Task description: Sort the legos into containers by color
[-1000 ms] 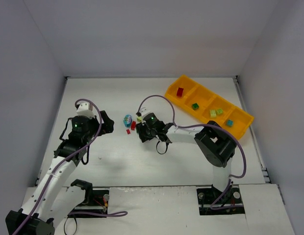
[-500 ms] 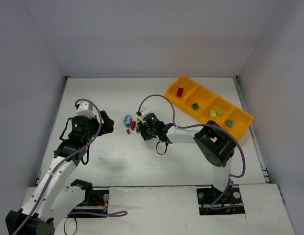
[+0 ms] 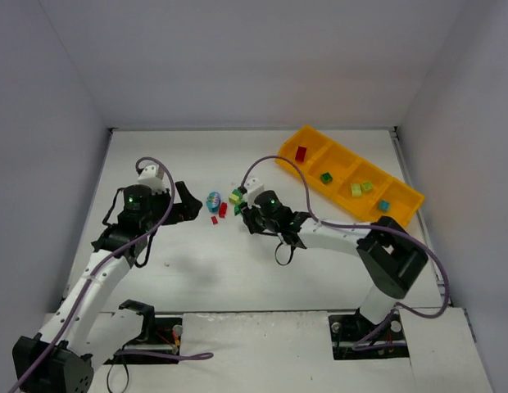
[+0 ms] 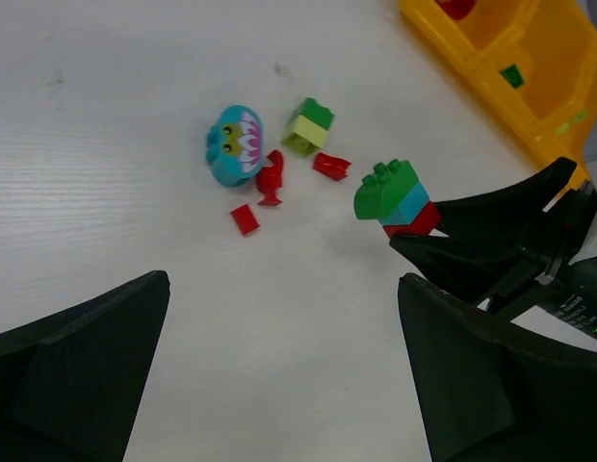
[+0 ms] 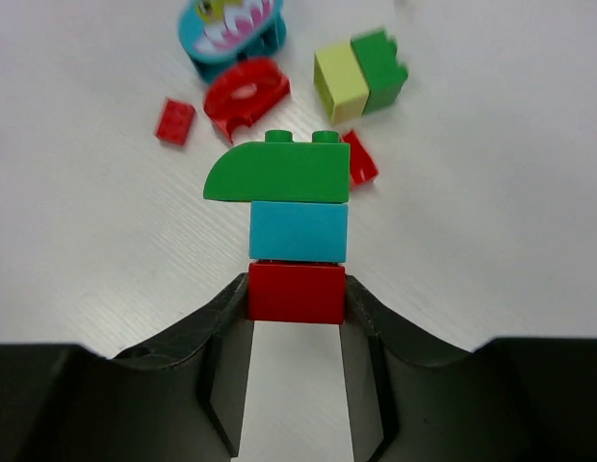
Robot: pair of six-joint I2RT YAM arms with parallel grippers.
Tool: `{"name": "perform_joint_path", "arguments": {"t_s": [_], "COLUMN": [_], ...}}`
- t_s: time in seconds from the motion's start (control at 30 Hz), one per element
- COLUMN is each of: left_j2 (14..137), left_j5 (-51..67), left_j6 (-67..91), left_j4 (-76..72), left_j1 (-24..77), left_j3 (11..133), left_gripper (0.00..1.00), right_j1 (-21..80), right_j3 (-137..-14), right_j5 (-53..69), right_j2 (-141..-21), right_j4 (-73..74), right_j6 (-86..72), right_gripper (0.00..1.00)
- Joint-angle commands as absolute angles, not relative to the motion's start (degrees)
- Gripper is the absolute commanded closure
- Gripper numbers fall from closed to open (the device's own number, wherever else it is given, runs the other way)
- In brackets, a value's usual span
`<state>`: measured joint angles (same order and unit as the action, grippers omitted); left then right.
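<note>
My right gripper is shut on the red bottom brick of a small stack, with a teal-blue brick and a rounded dark green brick on top. In the top view the right gripper is at the table's middle. The stack also shows in the left wrist view. My left gripper is open and empty, left of the pile. A joined yellow-green and green pair and small red pieces lie loose. The orange-yellow tray holds a red, a green, two yellow-green and a teal brick, one colour per compartment.
A teal round toy with a toothed mouth lies by the red pieces. White walls enclose the table on three sides. The tray sits at the back right, angled toward the right wall.
The right arm has swung its elbow rightward and its gripper shifted slightly right. The left gripper has moved right, toward the loose pieces.
</note>
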<state>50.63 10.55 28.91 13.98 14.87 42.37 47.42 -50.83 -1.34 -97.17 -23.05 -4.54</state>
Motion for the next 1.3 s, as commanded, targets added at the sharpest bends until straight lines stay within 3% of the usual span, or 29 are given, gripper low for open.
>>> {"name": "perform_joint_path", "arguments": {"t_s": [0.0,0.33,0.53,1.27], "left_j2": [53.69,63.1,64.68,74.61], "left_j5": [22.39,37.79,36.65,35.6], "left_j6": [30.93,38.04,45.52,45.88], "left_j4": [10.2,4.49,0.97,-2.29], "left_j1": [14.59,14.59,15.12,23.2], "left_j3": [49.3,56.51,56.78,62.49], "left_gripper": [0.03,0.03,0.02,0.03], "right_j1": [47.72,47.73,47.72,47.81], "right_j3": [-51.33,-50.98,-50.8,-48.78], "right_j5": [-1.32,-0.53,2.54,4.48], "right_j2": [-87.91,-80.51,-77.61,-72.07], "right_j4": [-29.79,-27.34,-26.37,-24.26], "right_j6": [-1.32,-0.44,-0.44,-0.79], "right_gripper": [1.0,1.0,1.0,1.0]}}
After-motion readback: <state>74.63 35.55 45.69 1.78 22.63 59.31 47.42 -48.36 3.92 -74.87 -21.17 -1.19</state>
